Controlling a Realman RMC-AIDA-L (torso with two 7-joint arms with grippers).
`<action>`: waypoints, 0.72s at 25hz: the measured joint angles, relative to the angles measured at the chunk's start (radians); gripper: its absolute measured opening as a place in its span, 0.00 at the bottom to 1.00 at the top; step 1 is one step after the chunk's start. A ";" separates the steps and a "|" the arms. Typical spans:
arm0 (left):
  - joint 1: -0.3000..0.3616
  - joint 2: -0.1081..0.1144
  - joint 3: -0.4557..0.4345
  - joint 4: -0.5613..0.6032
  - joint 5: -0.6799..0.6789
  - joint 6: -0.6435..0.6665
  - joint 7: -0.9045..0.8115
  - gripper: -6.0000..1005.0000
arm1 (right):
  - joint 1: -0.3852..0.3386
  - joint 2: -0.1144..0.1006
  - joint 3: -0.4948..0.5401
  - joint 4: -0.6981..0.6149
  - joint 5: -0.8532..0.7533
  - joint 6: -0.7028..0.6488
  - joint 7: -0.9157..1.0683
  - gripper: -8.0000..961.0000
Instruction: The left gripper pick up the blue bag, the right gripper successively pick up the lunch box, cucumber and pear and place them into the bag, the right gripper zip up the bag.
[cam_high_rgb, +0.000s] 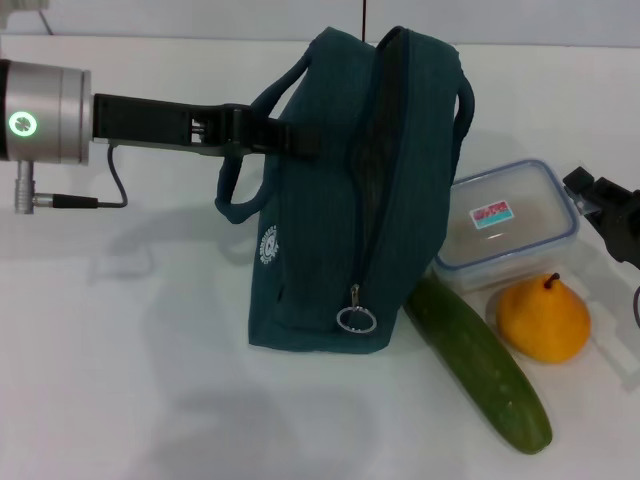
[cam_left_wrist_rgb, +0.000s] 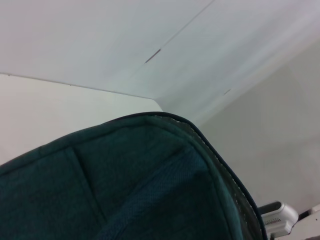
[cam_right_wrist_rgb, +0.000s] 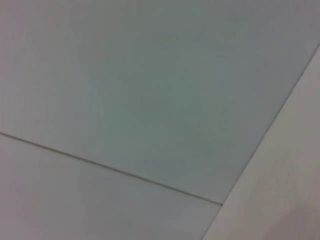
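The ribbed fabric blue bag (cam_high_rgb: 330, 210) is gripped by its looped handle in the closed left pincer (cam_high_rgb: 262, 135); the right pincer is empty, and how far open it is apparently cannot be told.

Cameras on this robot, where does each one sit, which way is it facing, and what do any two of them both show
Head view: on the robot's head, looking forward and down at the table with the blue bag, lunch box, cucumber and pear; left claw at the bag's handle, right claw at the right edge.
Left wrist view: on the left arm, close against the bag, white panels behind; own claw unseen.
Right wrist view: on the right arm, facing plain white panels; no body visible.
Shared: head and left wrist views both show the bag.
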 joint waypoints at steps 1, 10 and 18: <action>0.000 0.000 0.000 0.000 0.000 -0.003 0.000 0.07 | 0.001 0.000 0.001 0.000 -0.003 -0.003 0.000 0.13; -0.002 0.000 0.000 0.000 0.000 -0.009 0.000 0.07 | -0.006 0.000 0.008 -0.001 -0.004 -0.008 0.080 0.11; -0.013 0.002 0.000 0.000 0.000 -0.010 0.000 0.07 | -0.008 0.000 0.009 -0.013 -0.001 -0.014 0.203 0.11</action>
